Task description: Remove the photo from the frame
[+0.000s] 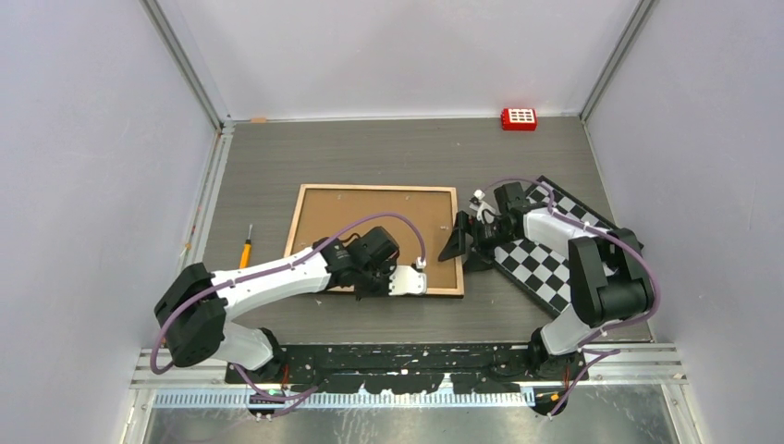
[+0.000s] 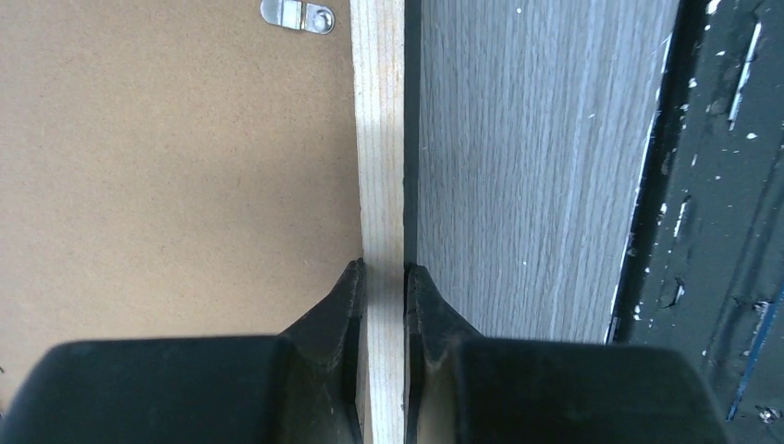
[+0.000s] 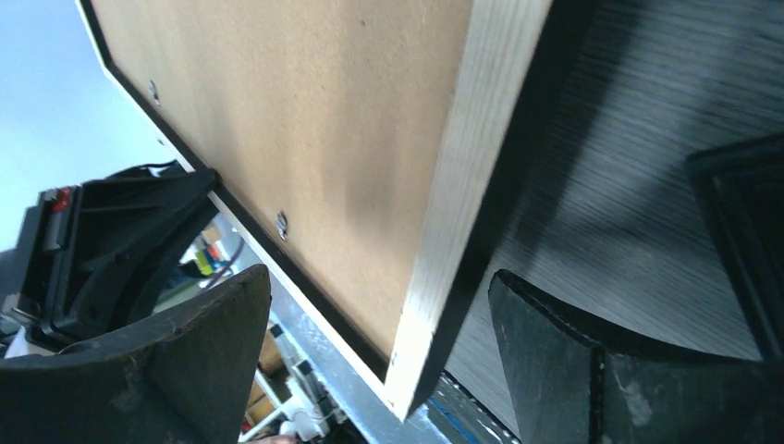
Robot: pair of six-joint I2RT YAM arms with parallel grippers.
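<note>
At near edge of frame, left gripper (image 2: 383, 282) is clamping almost shut on the rim of the large thin black rectangular picture frame (image 2: 380, 139). It is lying back-up: brown backing board, pale wood rim. One black finger (image 2: 337, 310) is pressing the board side of the rim, the other the outer black side. Left wrist view is showing this pinch. It is also showing a small silver metal clip (image 2: 298, 15) on the board, and a chipped black base plate (image 2: 712, 185) beyond a strip of grey wood-grain table (image 2: 518, 166). Top view is placing the left gripper (image 1: 414, 283) toward the frame's (image 1: 370, 208) near right corner, but the contact is hiding under the white housing there.

Right gripper (image 3: 379, 277) is standing wide open, holding nothing. Its two black fingers (image 3: 185, 361) are straddling the frame's (image 3: 305, 139) corner; contact unclear. This view is showing the frame's black outer side face and the left gripper's black body further along the edge. Top view is putting the right gripper (image 1: 465, 248) astride the frame's right edge.

The photo is hiding under the board in all three views. Only top view is catching the black-and-white checkerboard (image 1: 545, 268) under the right arm, the orange-handled screwdriver (image 1: 246, 248) left of the frame, and the red block (image 1: 519, 118) at the far wall.
</note>
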